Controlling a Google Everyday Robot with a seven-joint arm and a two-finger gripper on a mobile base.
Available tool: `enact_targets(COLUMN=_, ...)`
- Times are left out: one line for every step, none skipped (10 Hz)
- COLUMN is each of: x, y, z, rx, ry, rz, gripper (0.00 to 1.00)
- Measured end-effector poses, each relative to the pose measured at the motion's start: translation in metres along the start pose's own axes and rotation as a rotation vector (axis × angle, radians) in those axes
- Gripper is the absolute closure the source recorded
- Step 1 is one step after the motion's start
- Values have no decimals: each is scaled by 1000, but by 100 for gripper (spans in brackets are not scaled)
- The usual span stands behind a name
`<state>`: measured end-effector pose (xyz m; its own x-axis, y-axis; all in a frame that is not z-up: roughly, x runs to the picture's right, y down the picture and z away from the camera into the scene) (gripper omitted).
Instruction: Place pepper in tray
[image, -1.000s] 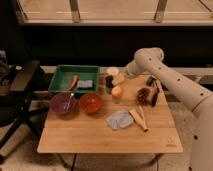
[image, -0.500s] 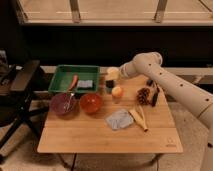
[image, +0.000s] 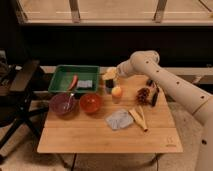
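Observation:
The pepper (image: 109, 74) is a small pale yellow lump near the table's back edge, just right of the green tray (image: 62, 75). My gripper (image: 114, 74) is at the end of the white arm that reaches in from the right. It is right at the pepper, on its right side. I cannot tell whether it holds the pepper. The tray holds a long slim red-orange thing (image: 73, 81) and a grey-blue thing (image: 85, 84).
A dark cup (image: 109, 85) and a round orange ball (image: 116, 91) sit just in front of the pepper. A purple bowl (image: 62, 103) and a red bowl (image: 90, 102) stand in front of the tray. A pine cone (image: 144, 94), a grey cloth (image: 119, 119) and tan sticks (image: 138, 116) lie to the right.
The arm has swung left, with the gripper still right by the pepper. The pepper has hardly moved.

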<state>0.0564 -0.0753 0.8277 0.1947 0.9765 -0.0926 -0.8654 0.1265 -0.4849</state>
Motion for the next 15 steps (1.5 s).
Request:
enact_targets(x=-7, y=19, z=11, rx=-8, ry=8, rz=-21, gripper=20)
enact_targets(x=-11, y=31, z=18, rx=-12, ry=14, rz=-41, gripper=20)
enact_targets(x=-17, y=44, z=26, rx=-17, ry=17, rz=-66, gripper=20)
enact_targets(x=-25, y=55, z=32, rx=-21, ry=15, rz=-99, gripper=20)
enact_targets(x=-30, y=62, z=36, rx=-28, ry=10, rz=-120, gripper=20)
enact_targets(x=-37, y=72, z=42, rx=-37, ry=4, rz=-141, gripper=20)
enact_targets(x=-47, y=87, z=54, rx=-45, ry=-2, rz=-174, gripper=20)
enact_targets(x=-52, y=98, z=69, rx=-58, ry=6, rz=-192, gripper=20)
enact_targets(x=-54, y=105, z=76, rx=-68, ry=14, rz=-198, gripper=20)
enact_targets(x=-55, y=105, z=77, rx=-68, ry=16, rz=-198, gripper=20)
enact_targets(x=-54, y=102, z=76, rx=-65, ry=16, rz=-195, gripper=20)
enact_targets(x=-55, y=102, z=76, rx=-65, ry=15, rz=-196, gripper=20)
enact_targets(x=-55, y=105, z=77, rx=-67, ry=16, rz=-198, gripper=20)
enact_targets(x=-55, y=103, z=77, rx=-64, ry=17, rz=-199, gripper=20)
enact_targets(x=-60, y=103, z=79, rx=-59, ry=14, rz=-202, gripper=20)
